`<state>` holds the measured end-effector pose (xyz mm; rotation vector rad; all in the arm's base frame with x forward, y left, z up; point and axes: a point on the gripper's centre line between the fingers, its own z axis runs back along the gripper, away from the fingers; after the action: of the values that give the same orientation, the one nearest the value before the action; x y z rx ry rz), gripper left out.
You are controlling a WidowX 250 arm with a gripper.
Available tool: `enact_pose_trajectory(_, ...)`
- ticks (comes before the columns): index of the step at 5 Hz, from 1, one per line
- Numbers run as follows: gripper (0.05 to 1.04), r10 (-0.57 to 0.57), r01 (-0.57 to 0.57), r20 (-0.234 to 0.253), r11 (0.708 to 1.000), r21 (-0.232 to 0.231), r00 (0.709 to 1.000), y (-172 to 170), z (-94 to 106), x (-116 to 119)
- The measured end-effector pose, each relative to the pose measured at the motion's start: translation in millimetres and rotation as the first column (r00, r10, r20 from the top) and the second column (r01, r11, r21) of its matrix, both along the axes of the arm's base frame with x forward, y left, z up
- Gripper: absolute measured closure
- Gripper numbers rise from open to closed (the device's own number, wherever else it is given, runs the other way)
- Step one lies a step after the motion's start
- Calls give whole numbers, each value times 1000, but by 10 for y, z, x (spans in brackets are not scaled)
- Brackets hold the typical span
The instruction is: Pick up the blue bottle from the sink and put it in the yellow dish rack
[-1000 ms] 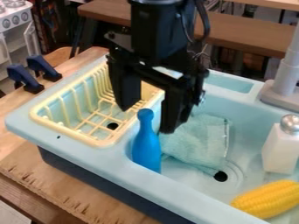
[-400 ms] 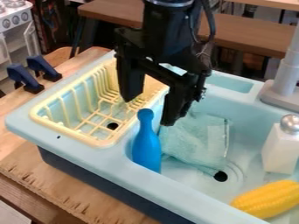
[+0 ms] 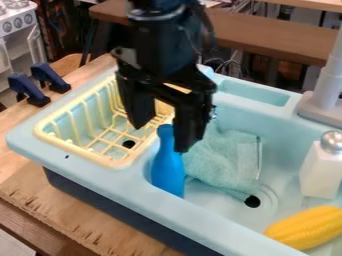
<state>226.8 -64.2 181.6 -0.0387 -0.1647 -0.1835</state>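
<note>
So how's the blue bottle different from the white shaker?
The blue bottle is one colour all over, while the white shaker has a silver top. The blue bottle narrows to a slim neck with a rounded knob; the white shaker is boxy, with flat sides. The blue bottle is close by the gripper, and the white shaker is well off to its side. Both are roughly upright in the sink basin.

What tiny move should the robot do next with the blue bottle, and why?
Maybe the gripper should ease down a little, jaws still apart. They look open, and the top of the blue bottle shows between them, with nothing held yet. I can't tell exactly how close they are.
</note>
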Motion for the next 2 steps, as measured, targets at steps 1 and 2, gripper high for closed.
enact_pose_trajectory(1,81,-25,26,8,998,-56,1000,11,-111,26)
enact_pose_trajectory(2,81,-29,27,-32,998,-64,999,38,-268,118)
